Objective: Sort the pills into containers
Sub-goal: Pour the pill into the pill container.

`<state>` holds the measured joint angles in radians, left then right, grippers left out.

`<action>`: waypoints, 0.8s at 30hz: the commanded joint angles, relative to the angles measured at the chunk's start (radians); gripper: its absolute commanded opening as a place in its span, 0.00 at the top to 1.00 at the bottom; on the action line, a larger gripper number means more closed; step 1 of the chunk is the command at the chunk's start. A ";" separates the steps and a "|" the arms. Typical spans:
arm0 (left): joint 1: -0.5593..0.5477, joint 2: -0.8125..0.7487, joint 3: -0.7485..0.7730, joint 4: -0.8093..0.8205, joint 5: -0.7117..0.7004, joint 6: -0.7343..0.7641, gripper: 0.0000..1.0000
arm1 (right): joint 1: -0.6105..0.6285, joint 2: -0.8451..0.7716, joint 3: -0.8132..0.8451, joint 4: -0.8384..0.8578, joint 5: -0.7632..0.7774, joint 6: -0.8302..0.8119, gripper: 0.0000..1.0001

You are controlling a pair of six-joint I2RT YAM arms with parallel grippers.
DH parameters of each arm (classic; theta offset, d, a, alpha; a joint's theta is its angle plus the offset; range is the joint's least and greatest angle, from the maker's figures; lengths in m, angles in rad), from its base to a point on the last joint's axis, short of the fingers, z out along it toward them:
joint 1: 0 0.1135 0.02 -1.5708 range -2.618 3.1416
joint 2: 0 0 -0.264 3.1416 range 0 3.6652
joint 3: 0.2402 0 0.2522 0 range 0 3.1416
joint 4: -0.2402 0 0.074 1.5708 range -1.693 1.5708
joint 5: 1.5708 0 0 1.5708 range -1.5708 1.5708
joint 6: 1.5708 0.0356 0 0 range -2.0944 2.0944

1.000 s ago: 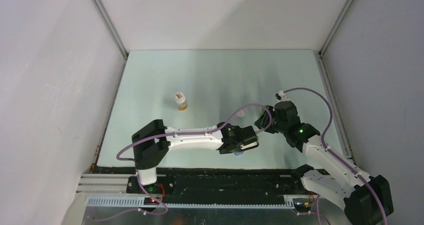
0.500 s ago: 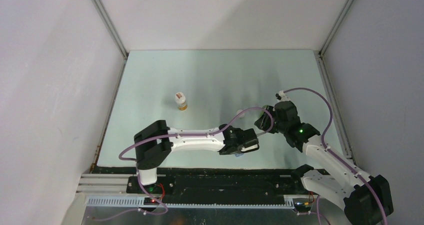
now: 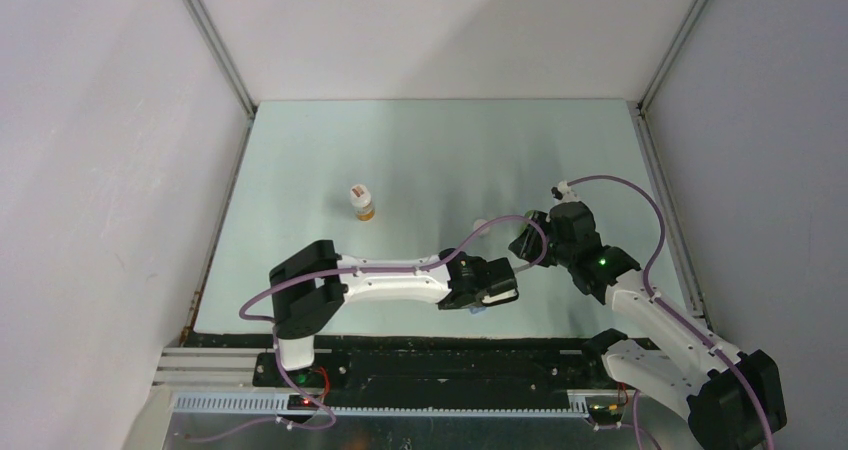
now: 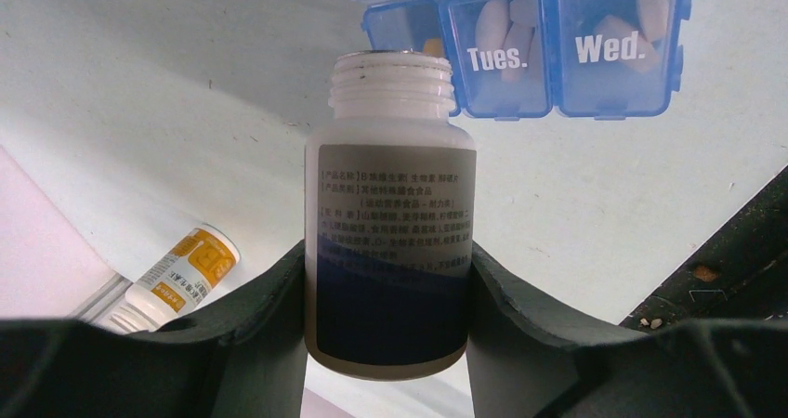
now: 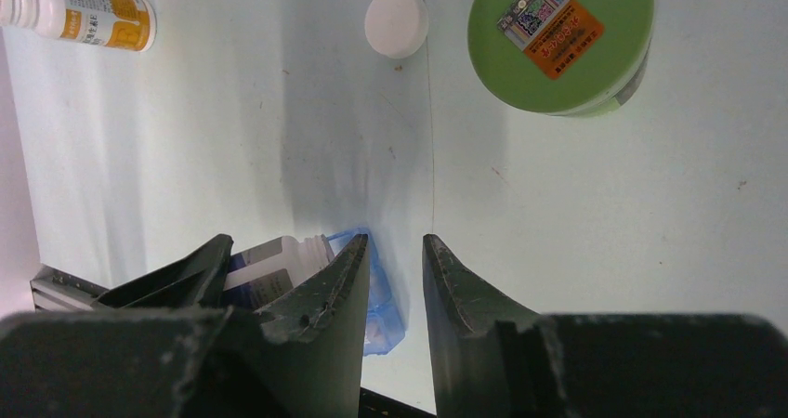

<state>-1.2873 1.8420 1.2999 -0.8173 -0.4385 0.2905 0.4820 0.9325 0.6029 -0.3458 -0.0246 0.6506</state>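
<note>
My left gripper (image 4: pixel 388 255) is shut on an uncapped white bottle (image 4: pixel 390 186) with a dark blue label. The bottle's mouth points at the open end compartment of the blue pill box (image 4: pixel 520 93), whose row of containers includes ones marked "Tues." and "Wed." An orange-yellow pill (image 4: pixel 432 46) shows in the open compartment, and pale tablets show through the two closed lids. In the top view the left gripper (image 3: pixel 490 288) hangs over the pill box (image 3: pixel 478 310) near the table's front edge. My right gripper (image 5: pixel 395 251) stands open and empty just behind it, to the right of the pill box (image 5: pixel 383 297).
An orange-labelled bottle (image 3: pixel 362 203) with a white cap stands at mid-left. A loose white cap (image 5: pixel 397 22) lies on the table, and a green round bottle (image 5: pixel 560 37) stands to its right. The table's dark front edge (image 4: pixel 734 251) runs close beside the pill box.
The left arm has shifted slightly, with the gripper and bottle staying in place. The right arm has barely moved.
</note>
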 commanded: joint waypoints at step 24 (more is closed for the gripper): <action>-0.006 -0.100 -0.042 0.053 -0.038 0.047 1.00 | -0.002 -0.012 0.001 0.016 -0.012 -0.016 0.68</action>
<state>-1.2873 1.7542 1.2388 -0.7635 -0.4515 0.3065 0.4820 0.9325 0.6025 -0.3458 -0.0353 0.6506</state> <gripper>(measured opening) 0.561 0.318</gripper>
